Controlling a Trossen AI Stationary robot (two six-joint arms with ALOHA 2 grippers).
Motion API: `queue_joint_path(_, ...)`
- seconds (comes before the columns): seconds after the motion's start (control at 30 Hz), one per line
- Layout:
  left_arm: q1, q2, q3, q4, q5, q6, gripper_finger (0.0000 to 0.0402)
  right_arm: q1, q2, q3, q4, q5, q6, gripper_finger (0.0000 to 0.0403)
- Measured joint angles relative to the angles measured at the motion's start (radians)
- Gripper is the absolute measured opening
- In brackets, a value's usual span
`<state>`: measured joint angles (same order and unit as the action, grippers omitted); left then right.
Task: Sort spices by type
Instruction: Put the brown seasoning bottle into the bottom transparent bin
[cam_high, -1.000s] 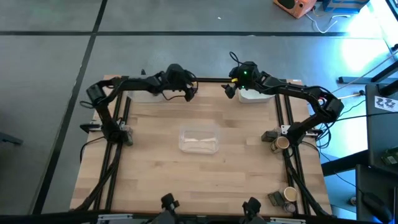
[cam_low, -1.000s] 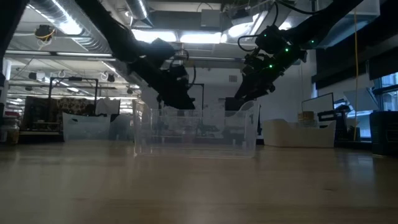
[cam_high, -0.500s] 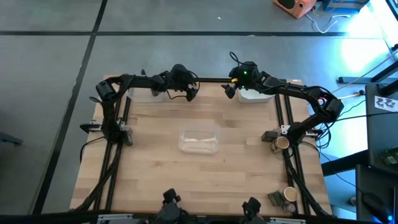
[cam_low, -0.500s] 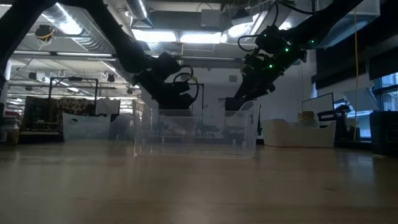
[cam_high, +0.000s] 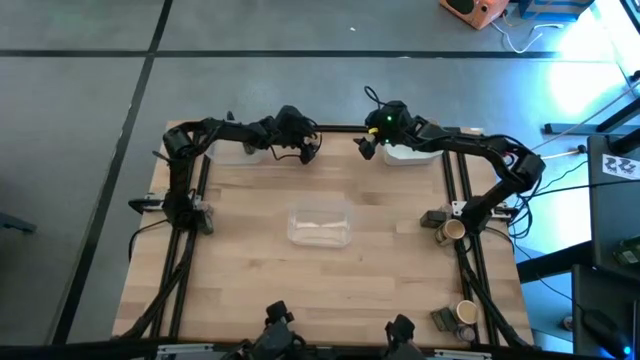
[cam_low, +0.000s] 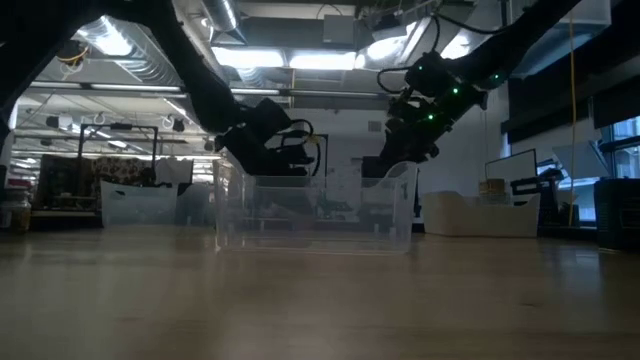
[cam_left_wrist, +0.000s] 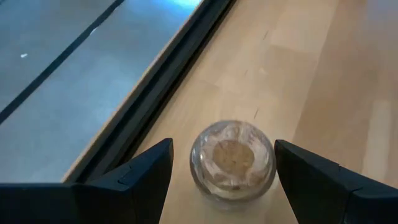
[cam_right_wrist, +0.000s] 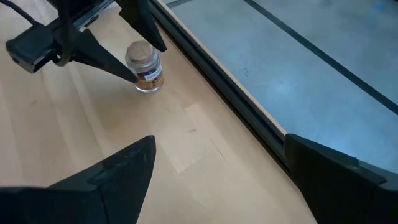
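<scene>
A small glass jar with a cork top (cam_left_wrist: 233, 158) stands upright on the wood near the table's far edge; the right wrist view shows the jar (cam_right_wrist: 145, 66) too. My left gripper (cam_left_wrist: 224, 180) is open, with one finger on each side of the jar and a gap on both sides. In the high view my left gripper (cam_high: 305, 148) is at the far edge. My right gripper (cam_high: 366, 147) hovers open just to the right of it, facing the jar. Tan containers (cam_high: 447, 226) stand at the right edge, and others (cam_high: 460, 314) at the near right corner.
A clear tray (cam_high: 320, 225) sits mid-table and fills the middle of the low view (cam_low: 315, 205). A white tray (cam_high: 412, 153) lies at the far right and a pale one (cam_high: 232, 151) at the far left. The black frame rail (cam_right_wrist: 230, 102) runs along the far edge.
My left gripper has shifted a little toward the table's right along the far edge and tipped from pointing steeply down to nearer level. My right gripper has edged slightly left and down.
</scene>
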<state>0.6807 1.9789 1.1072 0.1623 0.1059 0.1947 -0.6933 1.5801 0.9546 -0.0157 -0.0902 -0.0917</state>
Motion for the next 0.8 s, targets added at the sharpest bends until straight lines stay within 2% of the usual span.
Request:
queue_joint_path(0.1,0.000,0.000,0.000,0.011,0.000,-0.002,0.0243,0.000,0.009,0.000,0.004,0.000,0.000,0.0351)
queue_joint_path(0.37,0.000,0.000,0.000,0.010,0.001,0.025,0.0162,0.000,0.009,0.000,0.019,0.001,-0.013,0.0351)
queue_joint_path(0.57,-0.005,-0.018,0.000,-0.027,-0.010,0.060,0.0161,0.000,0.009,0.000,0.018,0.000,-0.015,0.0351)
queue_joint_path(0.8,-0.057,-0.189,-0.001,-0.185,-0.070,0.067,0.0166,0.000,0.009,0.000,0.018,0.000,-0.022,0.0351)
